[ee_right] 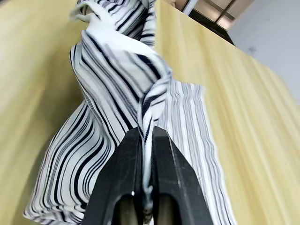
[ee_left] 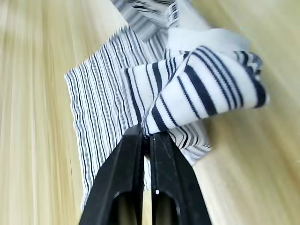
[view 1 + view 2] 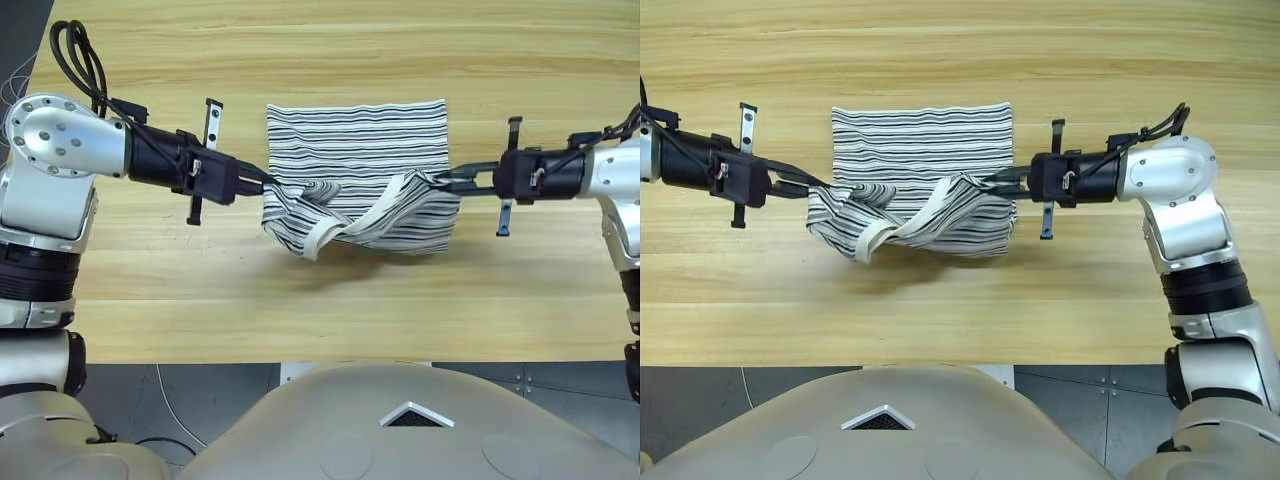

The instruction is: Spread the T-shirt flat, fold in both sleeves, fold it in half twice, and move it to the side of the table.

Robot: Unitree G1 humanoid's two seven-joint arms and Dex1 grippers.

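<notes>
Light wooden table [image 3: 300, 310], centre: black-and-white striped T-shirt [image 3: 360, 140], far part flat, near edge lifted and bunched betw. left gripper [image 3: 268, 181] and right gripper [image 3: 446, 178], both clenched on fabric; tips buried in folds, sleeves indiscernible.

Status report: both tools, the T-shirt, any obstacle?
Left tool shut on T-shirt, near left corner. Right tool shut on near right corner. Near edge lifted, far part flat on table. No obstacle.
</notes>
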